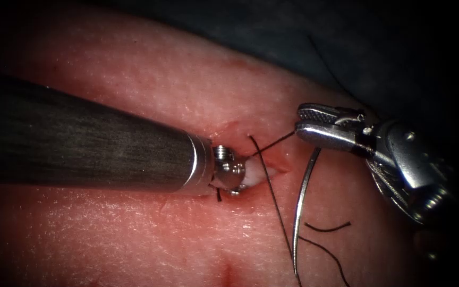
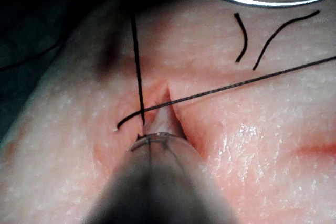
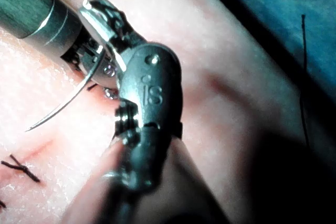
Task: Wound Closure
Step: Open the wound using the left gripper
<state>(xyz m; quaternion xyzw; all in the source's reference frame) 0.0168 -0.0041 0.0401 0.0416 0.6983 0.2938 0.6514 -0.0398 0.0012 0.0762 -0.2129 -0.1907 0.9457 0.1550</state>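
Gleaming curved needle (image 1: 303, 196), pincer-held (image 1: 299, 122)

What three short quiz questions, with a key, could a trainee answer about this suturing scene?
1. True or false: the needle is buried in the tissue.
2. What does the right end effector hold? A) only thread B) the needle, near its thread end C) nothing
3. Fill in: the needle hangs over the ___ side of the cut.

Key: 1 false, it is free of the tissue; 2 B; 3 right. The left end effector is at the cut; what it holds is unclear.
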